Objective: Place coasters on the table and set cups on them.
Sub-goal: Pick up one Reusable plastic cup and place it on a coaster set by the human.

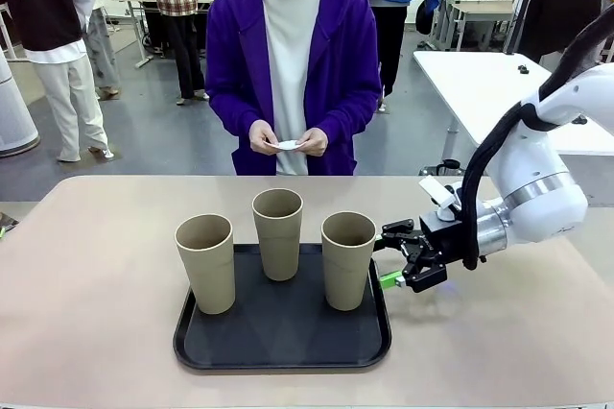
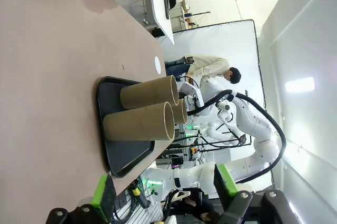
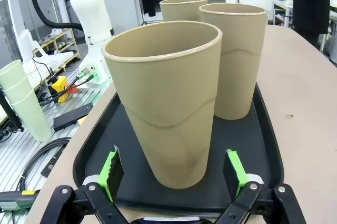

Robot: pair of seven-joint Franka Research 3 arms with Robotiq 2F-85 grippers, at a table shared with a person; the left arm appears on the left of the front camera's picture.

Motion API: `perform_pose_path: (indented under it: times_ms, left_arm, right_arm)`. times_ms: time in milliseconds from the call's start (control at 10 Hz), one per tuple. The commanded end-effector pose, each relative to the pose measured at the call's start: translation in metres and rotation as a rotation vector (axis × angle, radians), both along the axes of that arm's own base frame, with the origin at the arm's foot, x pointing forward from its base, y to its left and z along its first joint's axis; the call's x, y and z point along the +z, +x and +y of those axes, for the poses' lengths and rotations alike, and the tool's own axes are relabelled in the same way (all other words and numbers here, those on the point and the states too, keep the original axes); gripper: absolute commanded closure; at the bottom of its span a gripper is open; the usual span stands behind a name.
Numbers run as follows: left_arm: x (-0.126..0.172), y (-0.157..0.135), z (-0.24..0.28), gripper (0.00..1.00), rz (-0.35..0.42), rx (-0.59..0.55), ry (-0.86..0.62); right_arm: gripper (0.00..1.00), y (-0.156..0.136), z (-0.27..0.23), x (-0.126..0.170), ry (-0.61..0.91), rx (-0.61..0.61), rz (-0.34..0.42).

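Three tan cups stand on a black tray [image 1: 278,351] mid-table: left [image 1: 206,265], middle [image 1: 278,236], right [image 1: 347,265]. My right gripper [image 1: 389,255] is open, level with the right cup's lower half at the tray's right edge. In the right wrist view that cup [image 3: 168,103] stands just ahead of the open gripper [image 3: 172,174], untouched. My left gripper [image 2: 163,192] is open and holds nothing, well back from the cups [image 2: 139,121]. The person at the far side holds white coasters [image 1: 288,145] in both hands. The beige table [image 1: 86,284] is bare around the tray except for a white coaster beyond it.
A white table [image 1: 499,83] stands behind at the right, and people stand farther back. There is free tabletop left, right and in front of the tray. A stack of pale green cups [image 3: 23,103] sits off the table beside the robot's base.
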State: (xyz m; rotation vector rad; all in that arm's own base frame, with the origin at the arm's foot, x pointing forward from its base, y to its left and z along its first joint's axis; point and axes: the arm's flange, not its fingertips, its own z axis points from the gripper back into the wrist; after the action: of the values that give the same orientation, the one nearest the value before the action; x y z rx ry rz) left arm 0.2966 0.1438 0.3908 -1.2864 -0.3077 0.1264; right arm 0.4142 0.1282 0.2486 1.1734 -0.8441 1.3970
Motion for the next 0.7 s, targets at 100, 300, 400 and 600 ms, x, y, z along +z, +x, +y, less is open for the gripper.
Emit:
perform_pose_path:
  times_ms: [100, 300, 400, 600]
  left_arm:
    - [0.000, 0.000, 0.001, 0.00, -0.018, 0.001, -0.009]
    - [0.000, 0.000, 0.001, 0.00, -0.018, 0.001, -0.009]
    - [0.000, 0.000, 0.001, 0.00, -0.018, 0.001, -0.009]
    - [0.000, 0.000, 0.001, 0.00, -0.018, 0.001, -0.009]
  right_arm:
    - [0.00, 0.007, 0.015, -0.005, 0.039, 0.012, -0.033]
    - [0.00, 0.009, 0.021, -0.011, 0.036, 0.024, -0.023]
    - [0.00, 0.009, 0.025, -0.013, 0.034, 0.032, -0.016]
    - [0.00, 0.010, 0.031, -0.016, 0.033, 0.042, -0.008]
